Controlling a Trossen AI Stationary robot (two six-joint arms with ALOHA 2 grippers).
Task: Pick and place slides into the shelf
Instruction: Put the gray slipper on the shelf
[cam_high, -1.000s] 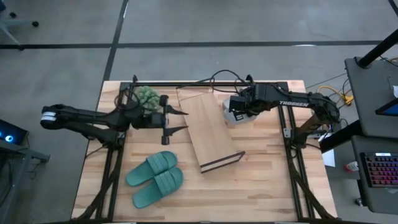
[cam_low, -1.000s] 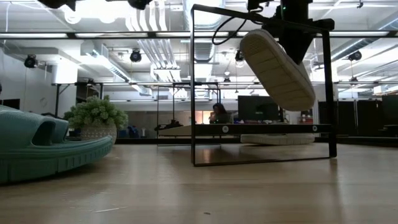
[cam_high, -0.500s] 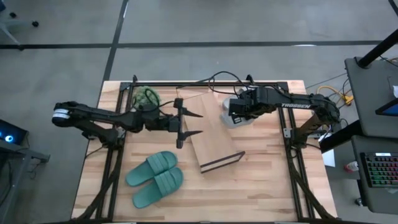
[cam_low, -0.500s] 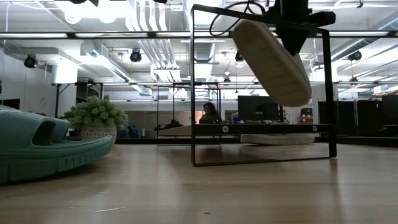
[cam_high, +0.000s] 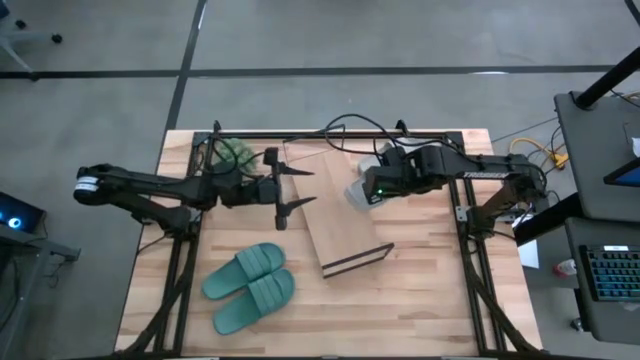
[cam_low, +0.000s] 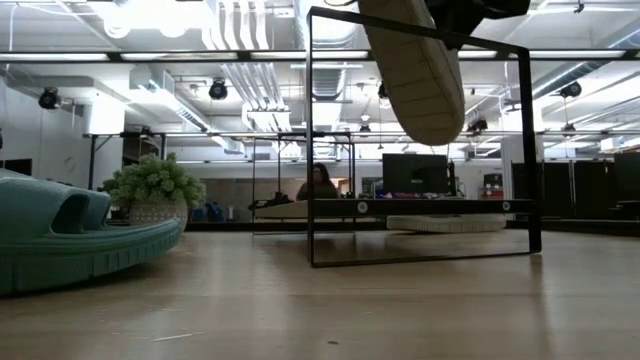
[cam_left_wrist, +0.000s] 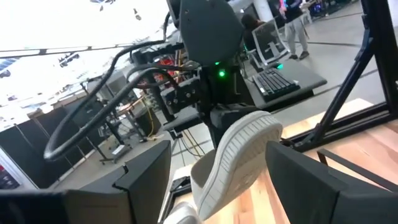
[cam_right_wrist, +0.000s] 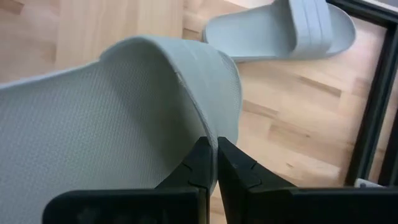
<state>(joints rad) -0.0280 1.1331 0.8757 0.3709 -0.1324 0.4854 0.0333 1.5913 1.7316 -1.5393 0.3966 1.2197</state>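
Note:
My right gripper (cam_high: 368, 188) is shut on one light grey slide (cam_high: 356, 191) and holds it in the air over the right edge of the shelf board (cam_high: 335, 222). In the low view that slide (cam_low: 415, 70) hangs high inside the shelf's black wire frame (cam_low: 309, 150). The second grey slide (cam_right_wrist: 292, 31) lies flat on the table near the far right. Both teal slides (cam_high: 250, 285) lie side by side near the table's near left. My left gripper (cam_high: 312, 185) is open, level above the table just left of the shelf, fingers pointing at the hanging slide (cam_left_wrist: 236, 162). My right gripper pinches the edge of the grey slide's strap (cam_right_wrist: 208, 127) between its two shut fingers (cam_right_wrist: 198, 169). The slide is lifted clear of table and shelf and hangs steeply tilted below the gripper, its ribbed sole (cam_low: 420, 80) facing the table's near left.
A small fuzzy green plant (cam_high: 232, 152) stands at the far left of the table, behind my left arm. The shelf lies slanted across the table's middle, its dark edge (cam_high: 357, 259) toward the near side. Bare wood (cam_high: 420, 290) shows at the near right. A person sits in the room beyond.
My right gripper has carried the grey slide toward the table's left, from beside the shelf to over its right edge, and the slide now hangs steeper and higher. My left gripper has moved a little toward the shelf and the far edge, staying open.

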